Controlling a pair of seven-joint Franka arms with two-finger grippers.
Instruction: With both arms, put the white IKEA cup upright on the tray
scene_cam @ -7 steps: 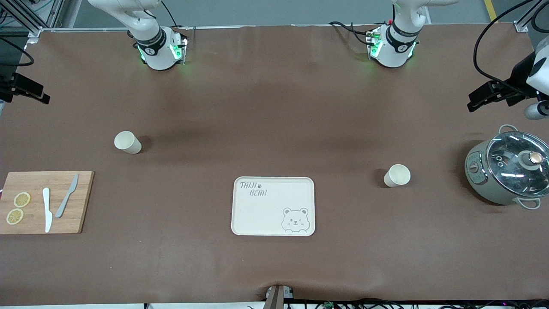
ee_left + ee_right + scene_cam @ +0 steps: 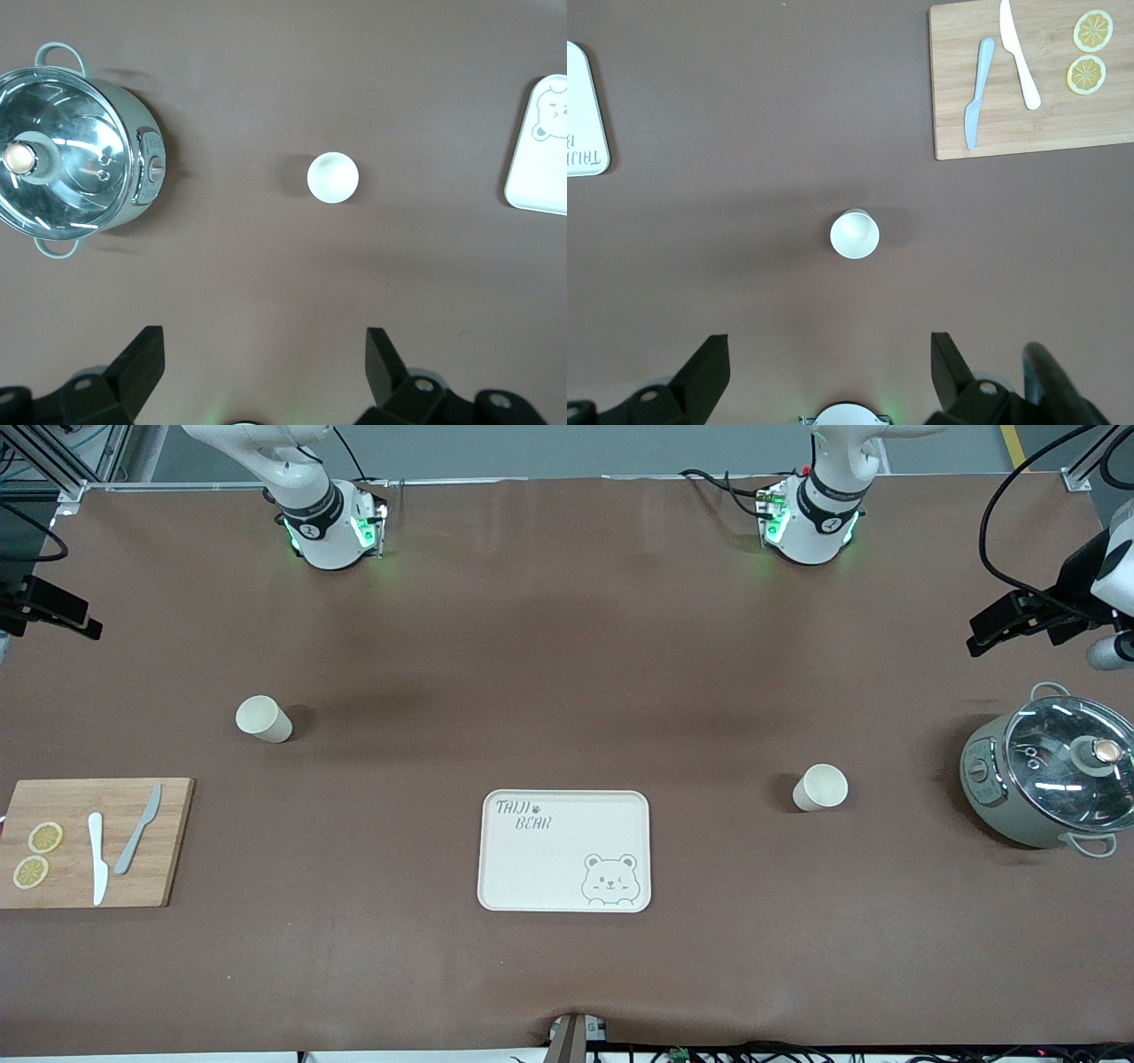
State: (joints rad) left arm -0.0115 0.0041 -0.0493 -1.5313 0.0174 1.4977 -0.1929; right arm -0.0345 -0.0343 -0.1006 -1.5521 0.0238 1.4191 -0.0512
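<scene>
Two white cups stand upright on the brown table. One cup (image 2: 263,718) is toward the right arm's end, seen from above in the right wrist view (image 2: 854,234). The other cup (image 2: 819,787) is toward the left arm's end, also in the left wrist view (image 2: 332,177). The cream bear tray (image 2: 564,850) lies between them, nearer the front camera, with nothing on it. My left gripper (image 2: 264,341) is open, high over the table by its cup. My right gripper (image 2: 830,345) is open, high by its cup. Both hands show at the front view's edges, the left gripper (image 2: 997,624) and the right gripper (image 2: 62,615).
A grey-green pot with a glass lid (image 2: 1050,779) stands at the left arm's end, close to that cup. A wooden cutting board (image 2: 89,841) with two knives and lemon slices lies at the right arm's end. The tray's edge shows in both wrist views.
The left arm's hand has stayed at the edge of the front view. Cups and tray have not moved.
</scene>
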